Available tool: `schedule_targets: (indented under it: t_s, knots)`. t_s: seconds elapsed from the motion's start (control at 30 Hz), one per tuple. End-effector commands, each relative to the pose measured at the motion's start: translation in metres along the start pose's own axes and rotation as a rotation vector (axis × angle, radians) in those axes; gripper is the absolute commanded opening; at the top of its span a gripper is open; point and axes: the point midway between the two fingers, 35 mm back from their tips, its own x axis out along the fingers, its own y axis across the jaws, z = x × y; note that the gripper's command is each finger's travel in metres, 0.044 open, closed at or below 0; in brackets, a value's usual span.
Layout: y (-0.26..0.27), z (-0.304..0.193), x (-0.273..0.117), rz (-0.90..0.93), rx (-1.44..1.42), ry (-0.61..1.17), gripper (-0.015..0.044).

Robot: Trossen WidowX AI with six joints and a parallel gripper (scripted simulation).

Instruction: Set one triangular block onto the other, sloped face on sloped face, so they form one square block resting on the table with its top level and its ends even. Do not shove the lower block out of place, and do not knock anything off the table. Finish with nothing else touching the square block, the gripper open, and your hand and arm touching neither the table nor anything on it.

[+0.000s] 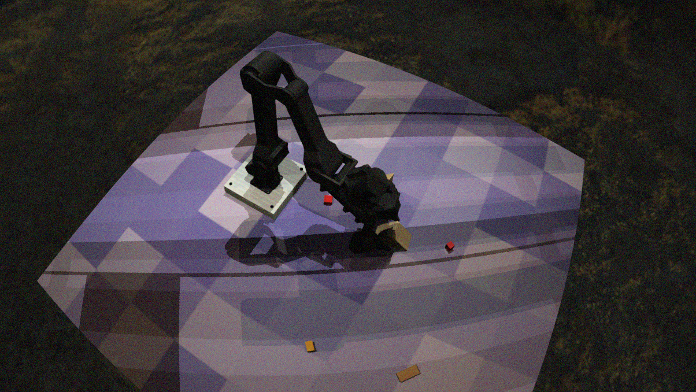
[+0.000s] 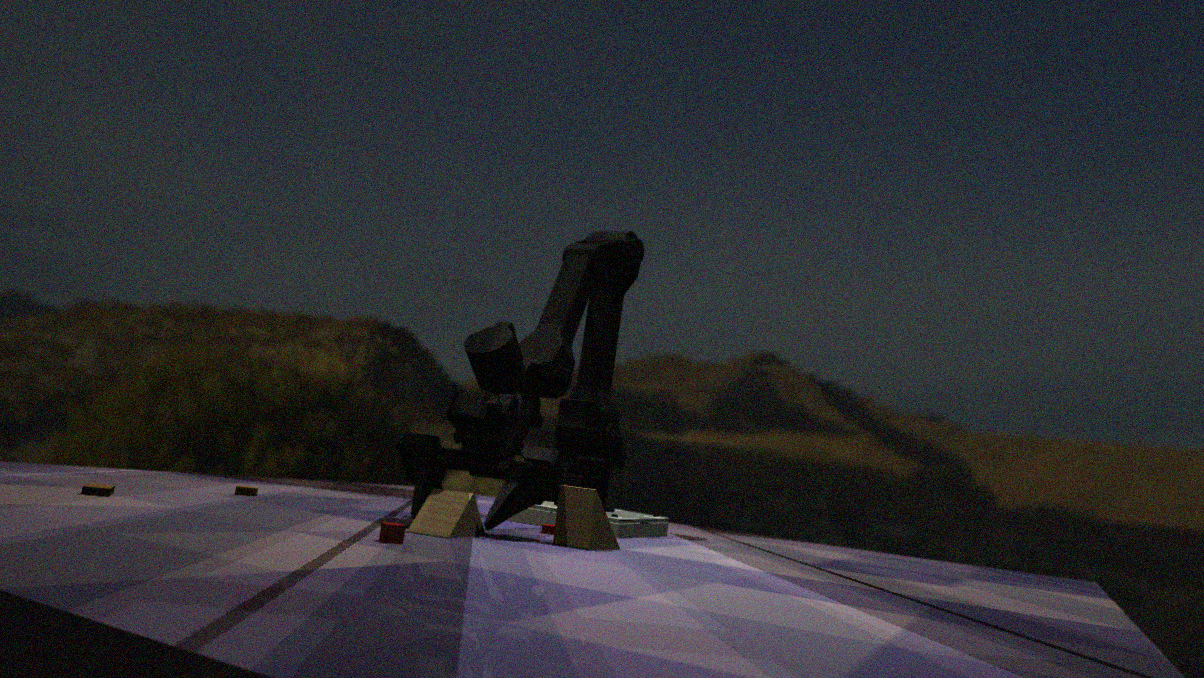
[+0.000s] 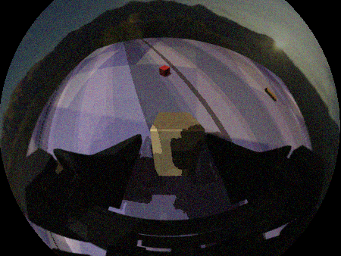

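One tan triangular block (image 1: pixel 403 235) (image 2: pixel 439 515) (image 3: pixel 164 163) rests on the table on a broad face, with its ridge up. My gripper (image 1: pixel 377 241) (image 2: pixel 451 519) (image 3: pixel 174 138) is low over the table and open. Its fingers stand wide apart, one toward each side of this block in the wrist view. Whether a finger touches the block or the table is too dark to tell. The other triangular block (image 1: pixel 389 176) (image 2: pixel 581 518) stands on the table apart from the gripper. It is mostly hidden behind the arm in the top view.
A red cube (image 1: pixel 449 246) (image 2: pixel 391 532) (image 3: pixel 164 70) lies beyond the nearer block. Another red cube (image 1: pixel 328 199) (image 2: pixel 548 528) lies near the base plate (image 1: pixel 292 182) (image 2: pixel 642 527). An orange piece (image 1: pixel 310 346) (image 2: pixel 246 490) and a flat plank (image 1: pixel 408 373) (image 2: pixel 97 489) (image 3: pixel 270 94) lie farther off.
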Motion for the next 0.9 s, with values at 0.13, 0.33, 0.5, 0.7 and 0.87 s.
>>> schedule_targets:
  t_s: [0.13, 0.33, 0.5, 0.7, 0.87]
  knots:
    - [0.000, 0.000, 0.000, 0.000, 0.000, 0.000, 0.0204]
    - [0.000, 0.000, 0.000, 0.000, 0.000, 0.000, 0.0164]
    - [0.000, 0.001, 0.000, 0.000, 0.000, 0.000, 0.0052]
    - [-0.001, 0.019, -0.011, 0.000, 0.000, -0.001, 0.0000]
    - [-0.001, 0.036, -0.025, 0.000, 0.000, -0.002, 0.0000]
